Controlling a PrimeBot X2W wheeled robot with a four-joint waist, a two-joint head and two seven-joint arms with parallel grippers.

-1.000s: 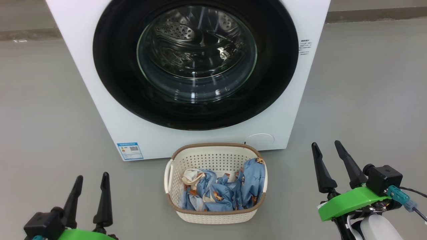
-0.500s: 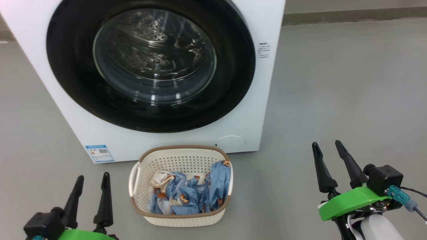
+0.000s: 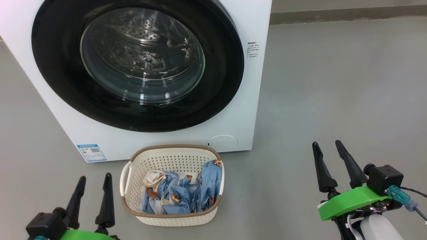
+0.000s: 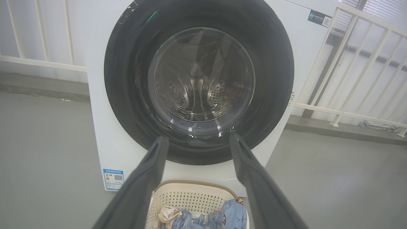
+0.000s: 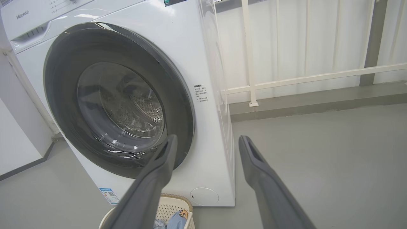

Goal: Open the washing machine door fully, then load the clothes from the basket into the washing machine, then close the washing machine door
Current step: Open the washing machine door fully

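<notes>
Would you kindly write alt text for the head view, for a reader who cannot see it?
A white washing machine with its round, black-rimmed door shut stands on a grey floor, a cream basket of blue clothes in front of it. The left gripper and right gripper sit low at either side, jaws open and empty.

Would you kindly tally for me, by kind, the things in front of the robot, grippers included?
Washing machine: 1
Basket: 1
Heap of clothes: 1, garments too tangled to count singly
Grippers: 2, left gripper and right gripper, both open
Total: 5
</notes>
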